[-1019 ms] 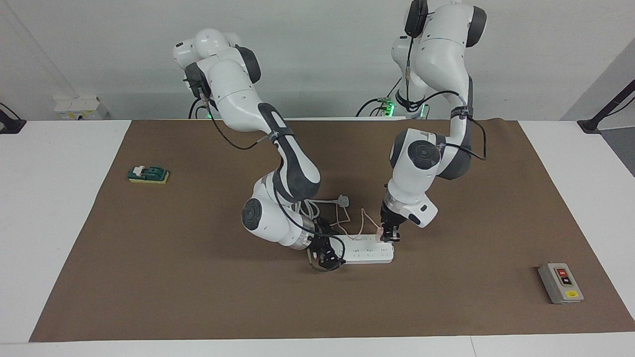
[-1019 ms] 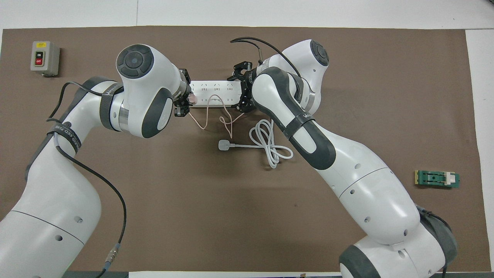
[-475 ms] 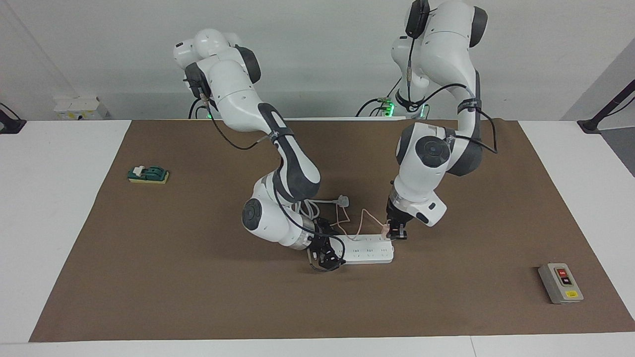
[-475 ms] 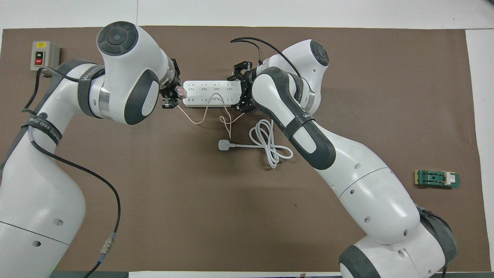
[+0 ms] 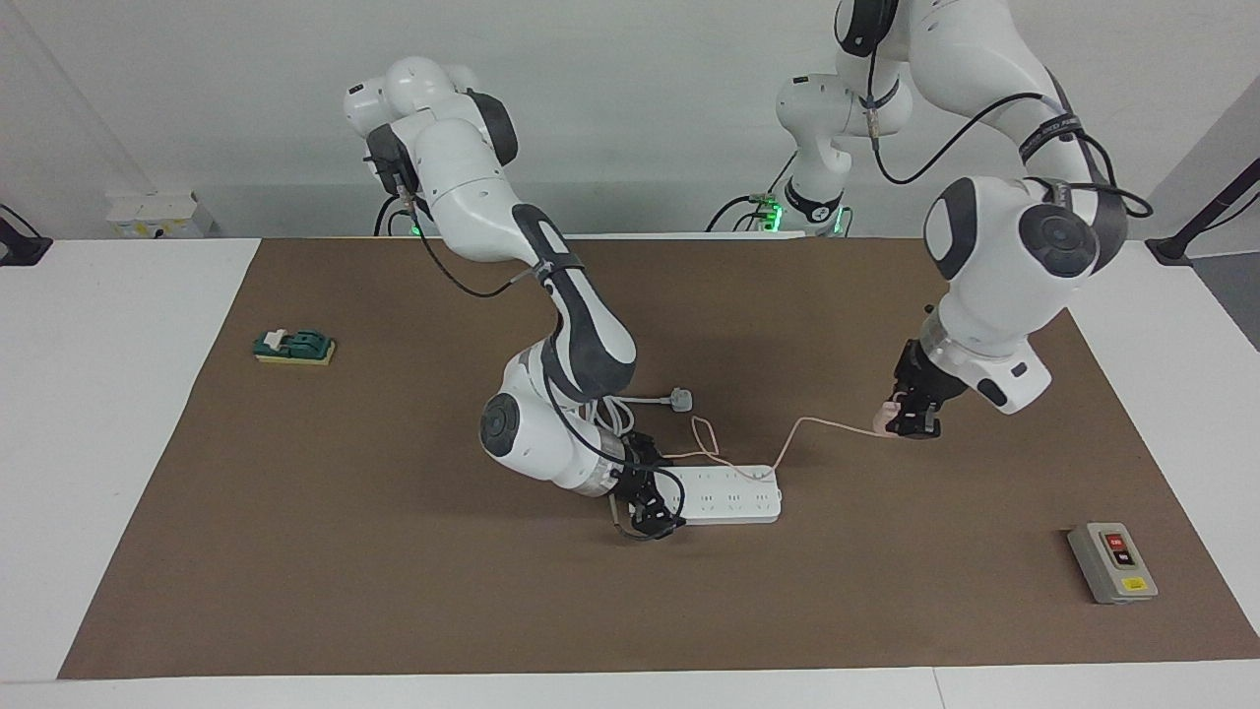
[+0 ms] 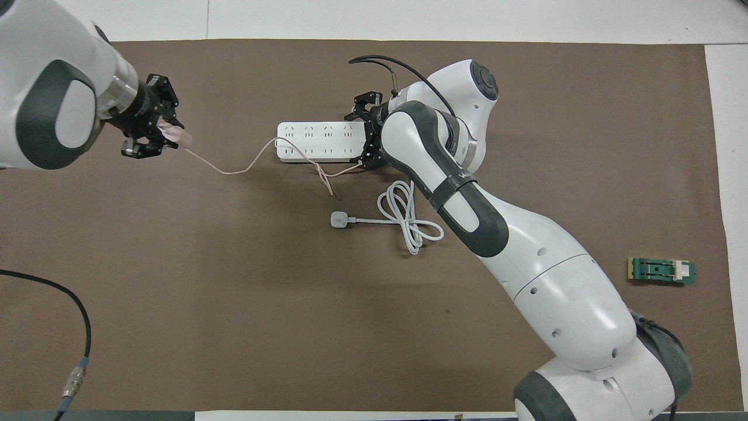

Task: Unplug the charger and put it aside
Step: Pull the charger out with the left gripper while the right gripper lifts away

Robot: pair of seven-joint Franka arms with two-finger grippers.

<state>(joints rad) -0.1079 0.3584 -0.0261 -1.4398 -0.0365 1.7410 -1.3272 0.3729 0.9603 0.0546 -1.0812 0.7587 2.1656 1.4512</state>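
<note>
Left gripper grips the pink charger w/ fingers closed on it, up over bare mat, well apart from the power strip; its cable trails back across the strip. Right gripper is wide open at the strip's end nearest it, on the desk.

A robot lab: two white arms are bolted at a white table under a brown mat (bare wall, trailing cables).
</note>
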